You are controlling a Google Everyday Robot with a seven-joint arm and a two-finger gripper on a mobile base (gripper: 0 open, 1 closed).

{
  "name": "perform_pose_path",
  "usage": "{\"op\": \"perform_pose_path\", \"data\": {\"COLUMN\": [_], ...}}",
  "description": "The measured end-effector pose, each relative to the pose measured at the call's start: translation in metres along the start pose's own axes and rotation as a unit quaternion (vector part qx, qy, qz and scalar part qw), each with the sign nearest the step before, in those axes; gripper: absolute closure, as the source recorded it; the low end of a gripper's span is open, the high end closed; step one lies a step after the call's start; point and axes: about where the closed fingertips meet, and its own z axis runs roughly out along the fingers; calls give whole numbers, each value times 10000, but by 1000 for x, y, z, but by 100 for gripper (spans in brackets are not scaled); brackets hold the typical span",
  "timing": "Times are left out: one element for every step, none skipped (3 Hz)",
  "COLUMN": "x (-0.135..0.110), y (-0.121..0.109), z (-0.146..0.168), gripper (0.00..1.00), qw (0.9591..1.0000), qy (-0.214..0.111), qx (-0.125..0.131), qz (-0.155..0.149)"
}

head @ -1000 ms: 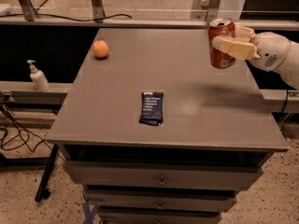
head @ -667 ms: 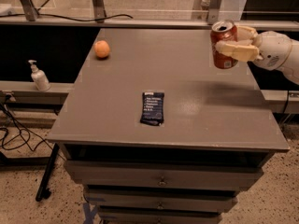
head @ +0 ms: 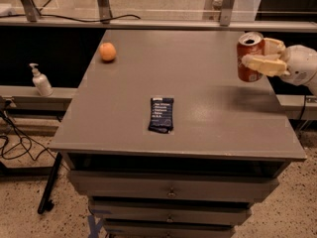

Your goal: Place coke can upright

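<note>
My end effector reaches in from the right side, over the right edge of the surface and toward its far right corner. It is closed around the soda can: one pale finger crosses the front of the can about halfway up, and the other sits behind it near the top rim. The can is in my grip and off the surface, with a soft shadow lying on the grey top below it, close to the right edge. The can stands nearly upright with a slight tilt. Its silver top faces up and its red side faces the camera.

An orange rests near the far left corner of the surface, well apart from the can. A dark snack packet lies flat around the middle, somewhat nearer the front edge, with its long side running front to back. Nothing on the surface touches anything else.

Under the front edge are drawers. Off the left edge, on a lower ledge, stands a pump bottle. Cables trail across the speckled floor below it.
</note>
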Motion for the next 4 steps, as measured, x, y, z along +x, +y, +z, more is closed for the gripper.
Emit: {"op": "perform_pose_path", "data": {"x": [19,34,40,37], "y": [13,24,25,21], "z": [-13,-18,-21,-23], "gripper": [100,100,100,83], "qw": [9997,9991,9987,9988], "qy": [-93,-158,-263,-372], "qx": [85,99,97,66], "qz": [216,373,415,309]}}
